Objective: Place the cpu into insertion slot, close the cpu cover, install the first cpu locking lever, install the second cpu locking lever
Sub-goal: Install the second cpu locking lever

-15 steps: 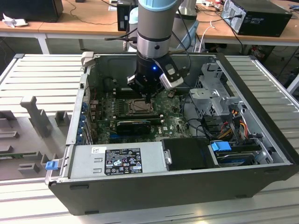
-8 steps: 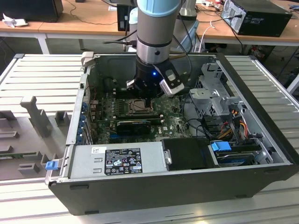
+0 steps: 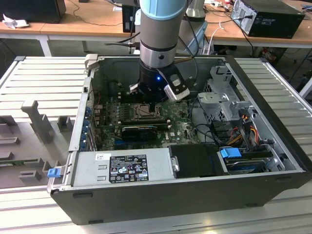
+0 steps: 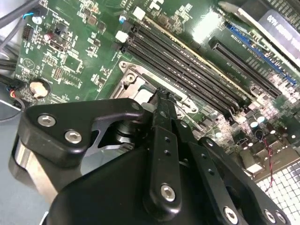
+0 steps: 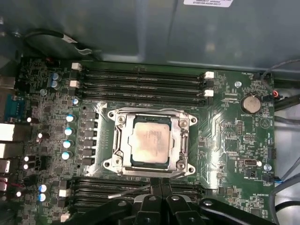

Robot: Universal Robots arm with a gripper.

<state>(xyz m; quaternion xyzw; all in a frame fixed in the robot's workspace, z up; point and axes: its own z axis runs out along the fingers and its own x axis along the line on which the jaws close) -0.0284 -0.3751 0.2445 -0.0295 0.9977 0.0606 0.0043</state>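
Gripper (image 5: pixel 157 183) hangs at the socket's edge — jaws pressed together, gripping nothing. The cpu (image 5: pixel 150 145) sits under the cpu cover (image 5: pixel 180 140) — memory slots (image 5: pixel 140 86) flank it.

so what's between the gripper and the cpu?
In the first wrist view, the cpu cover rim and a thin wire lever lie between gripper and cpu.

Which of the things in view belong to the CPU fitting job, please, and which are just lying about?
Part of the job:
- cpu, seated in the insertion slot
- cpu cover, down around the chip
- hand, at the socket's edge

Just there:
- memory slots
- coin battery
- power supply
- drive cage
- grey moulded tray
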